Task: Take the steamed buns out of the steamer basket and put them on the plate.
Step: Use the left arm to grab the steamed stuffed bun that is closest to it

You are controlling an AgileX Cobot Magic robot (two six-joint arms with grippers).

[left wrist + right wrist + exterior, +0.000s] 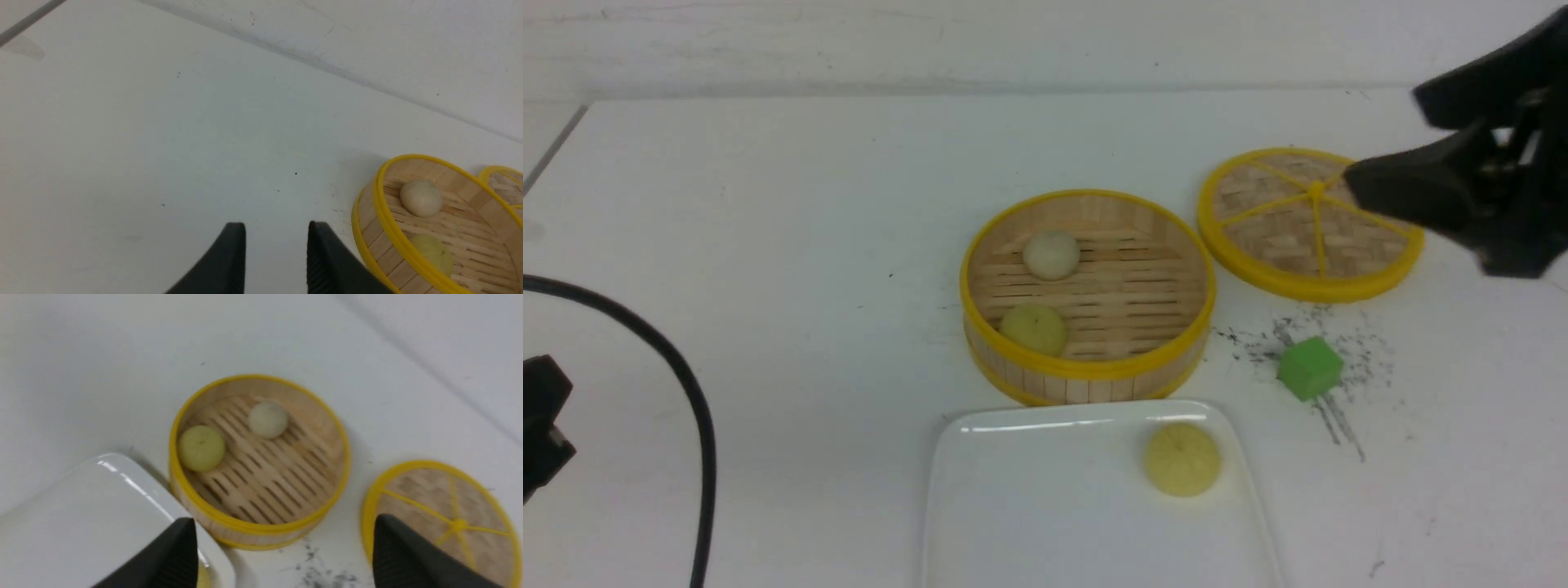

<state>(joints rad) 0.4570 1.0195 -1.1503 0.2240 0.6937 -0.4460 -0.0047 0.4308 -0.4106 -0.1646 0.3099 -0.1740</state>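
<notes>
At far right our right gripper (1382, 135) gapes empty, our left gripper (276, 224) parted too; one bun (1183, 459) sits on the plate (1045, 506), two in the steamer basket (1086, 385).

I have the right gripper (1382, 135) raised beyond and right of the steamer basket (1086, 384), jaws spread wide, empty. The left gripper (276, 228) is raised, well left of that basket, jaws partly apart, empty.
</notes>
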